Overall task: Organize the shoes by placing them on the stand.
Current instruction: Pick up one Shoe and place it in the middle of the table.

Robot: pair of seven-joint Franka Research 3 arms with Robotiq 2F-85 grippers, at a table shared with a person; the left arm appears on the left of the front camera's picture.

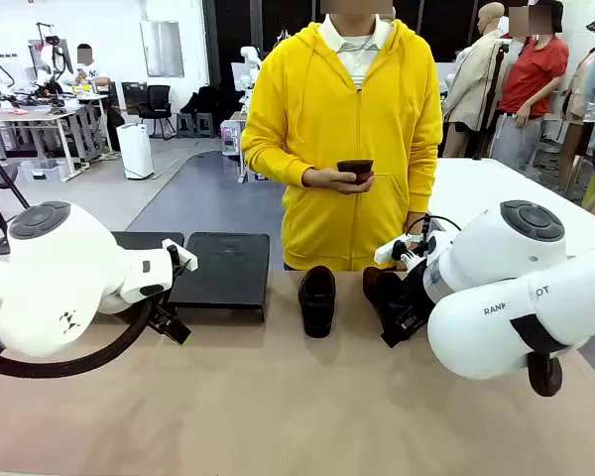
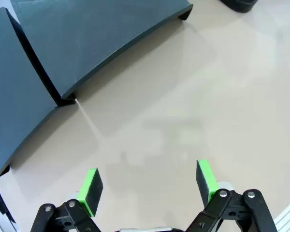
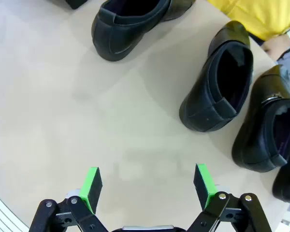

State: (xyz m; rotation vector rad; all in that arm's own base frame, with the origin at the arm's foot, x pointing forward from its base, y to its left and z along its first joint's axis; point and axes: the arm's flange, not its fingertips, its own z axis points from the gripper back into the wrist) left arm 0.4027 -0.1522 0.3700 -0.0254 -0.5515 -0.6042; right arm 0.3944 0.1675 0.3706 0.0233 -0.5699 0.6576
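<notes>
Glossy black leather loafers (image 3: 217, 92), low black sloped-panel stand (image 2: 96, 38).
I see left pincer (image 2: 147, 186) and right pincer (image 3: 147, 186) spread, empty.

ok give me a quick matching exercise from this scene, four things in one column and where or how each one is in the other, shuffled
Column one
1 stand
2 shoe nearest the stand
3 small dark object
4 left jaws

Column two
a held in the person's hands
b open, over bare table
c lying on the table, not yet racked
d two sloped panels at the table's far left

Pairs: 1-d, 2-c, 3-a, 4-b
</notes>
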